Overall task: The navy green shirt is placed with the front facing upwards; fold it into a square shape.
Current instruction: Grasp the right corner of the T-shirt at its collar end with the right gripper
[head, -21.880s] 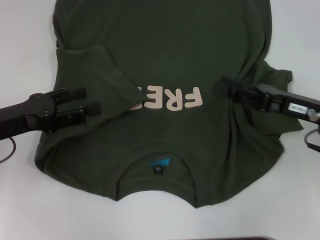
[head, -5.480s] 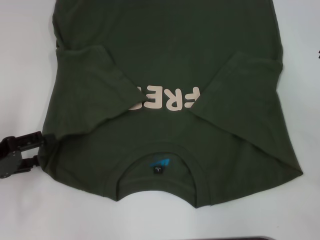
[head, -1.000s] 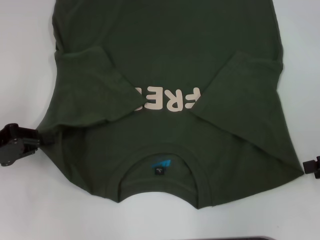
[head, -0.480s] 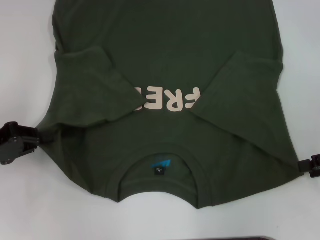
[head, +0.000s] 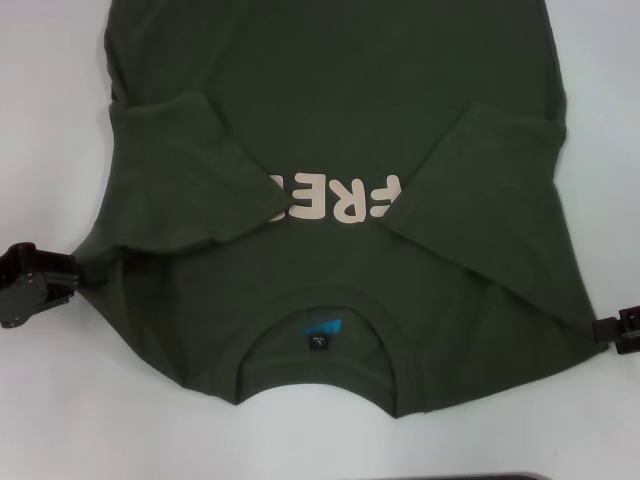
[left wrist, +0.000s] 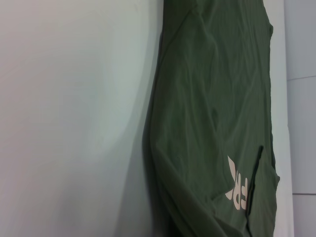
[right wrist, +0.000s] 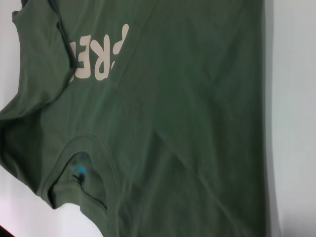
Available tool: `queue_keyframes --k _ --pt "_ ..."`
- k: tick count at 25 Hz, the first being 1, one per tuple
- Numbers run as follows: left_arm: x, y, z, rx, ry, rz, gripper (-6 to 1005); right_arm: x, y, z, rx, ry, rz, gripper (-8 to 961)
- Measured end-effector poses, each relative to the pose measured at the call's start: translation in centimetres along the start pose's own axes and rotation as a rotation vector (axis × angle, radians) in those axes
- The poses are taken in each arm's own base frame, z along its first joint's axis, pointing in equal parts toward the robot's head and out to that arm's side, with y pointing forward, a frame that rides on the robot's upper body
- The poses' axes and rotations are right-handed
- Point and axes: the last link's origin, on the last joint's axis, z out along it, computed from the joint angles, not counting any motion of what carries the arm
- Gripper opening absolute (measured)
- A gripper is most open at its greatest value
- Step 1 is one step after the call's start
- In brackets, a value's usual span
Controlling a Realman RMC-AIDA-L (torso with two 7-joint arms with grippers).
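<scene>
Two black, blocky pincers (head: 40, 282)

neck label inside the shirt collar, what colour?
Bright blue tag over a small black patch, on the neck label of the navy green shirt; head view shows it best.

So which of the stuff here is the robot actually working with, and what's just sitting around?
Working with:
- dark olive-green cotton T-shirt with cream lettering
- left hand at the shirt's shoulder edge
- right hand at the opposite shoulder edge

Sitting around:
- white table; no loose items visible
</scene>
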Motion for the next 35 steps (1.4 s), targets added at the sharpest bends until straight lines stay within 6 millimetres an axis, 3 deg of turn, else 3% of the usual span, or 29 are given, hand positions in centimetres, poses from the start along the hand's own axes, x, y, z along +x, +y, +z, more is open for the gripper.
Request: queue_keyframes --k 35 --pt "0.01 -0.03 0.03 0.005 -0.002 -0.006 62 -0.03 -0.31 0.75 0.004 -0.011 0.021 653"
